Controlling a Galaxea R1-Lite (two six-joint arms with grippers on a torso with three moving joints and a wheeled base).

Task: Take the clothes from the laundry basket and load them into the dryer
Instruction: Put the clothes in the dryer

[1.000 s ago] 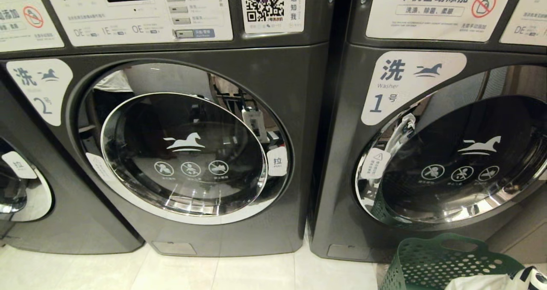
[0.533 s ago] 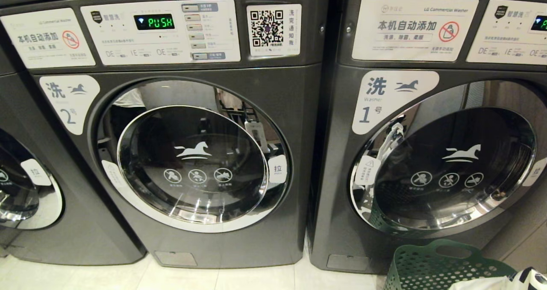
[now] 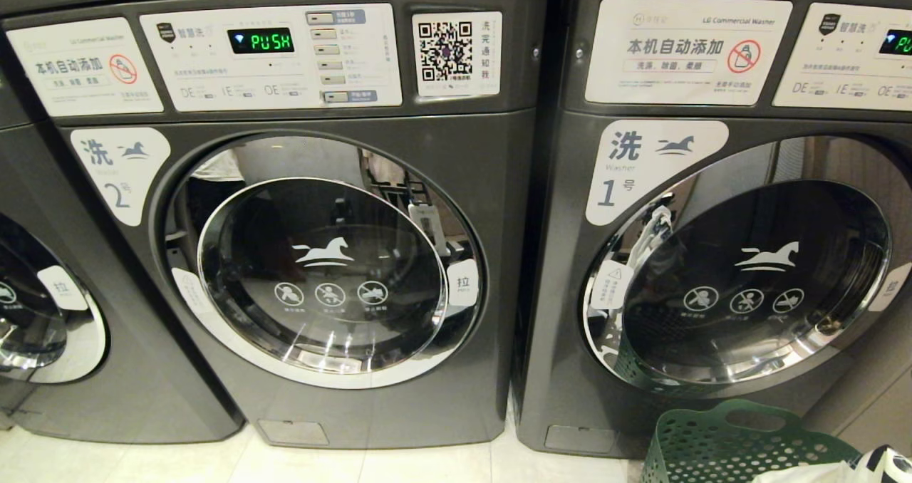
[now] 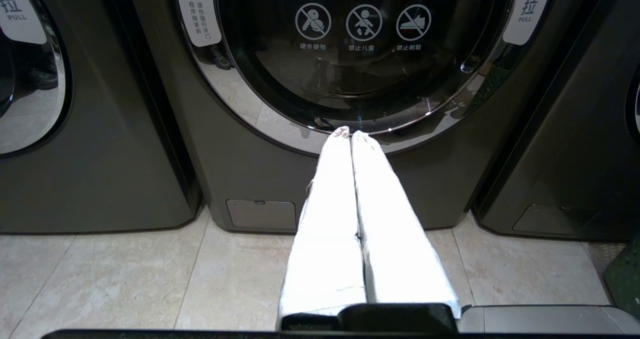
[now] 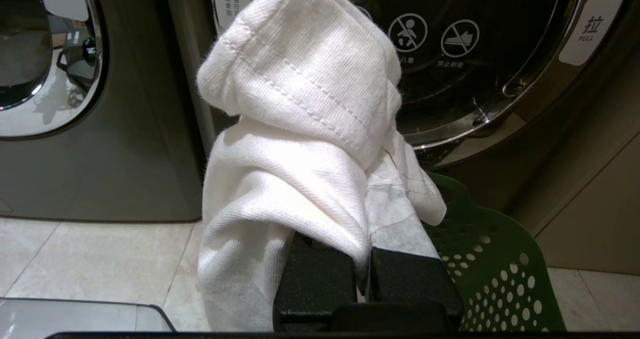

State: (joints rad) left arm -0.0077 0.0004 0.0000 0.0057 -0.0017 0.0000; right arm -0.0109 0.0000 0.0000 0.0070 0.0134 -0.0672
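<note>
Since a second ago my head camera has tipped upward, so both machines' control panels, then cut off at the top, now show to their top edges; the machines themselves have not moved. Machine number 2 (image 3: 320, 255) stands ahead on my left with its round door (image 3: 324, 262) closed and its display (image 3: 261, 40) reading PUSH. Machine number 1 (image 3: 712, 255) is beside it on my right, its door (image 3: 748, 283) closed too.

My right pincer (image 5: 367, 274) is clamped shut on a white garment (image 5: 300, 129), which is bunched up and draped over the fingers, hiding their tips. It hangs just above the rim of the green laundry basket (image 3: 719, 444), which sits on the tiled floor (image 3: 427, 465) against the foot of machine number 1. More white cloth (image 3: 855, 469) with a dark print lies inside the basket, at its near right edge.

My left pincer (image 4: 352, 134) is empty, its two white-wrapped fingers (image 4: 325, 219) pressed together, pointing at the lower rim of machine number 2's door, above the floor. Neither arm shows from my head.
</note>
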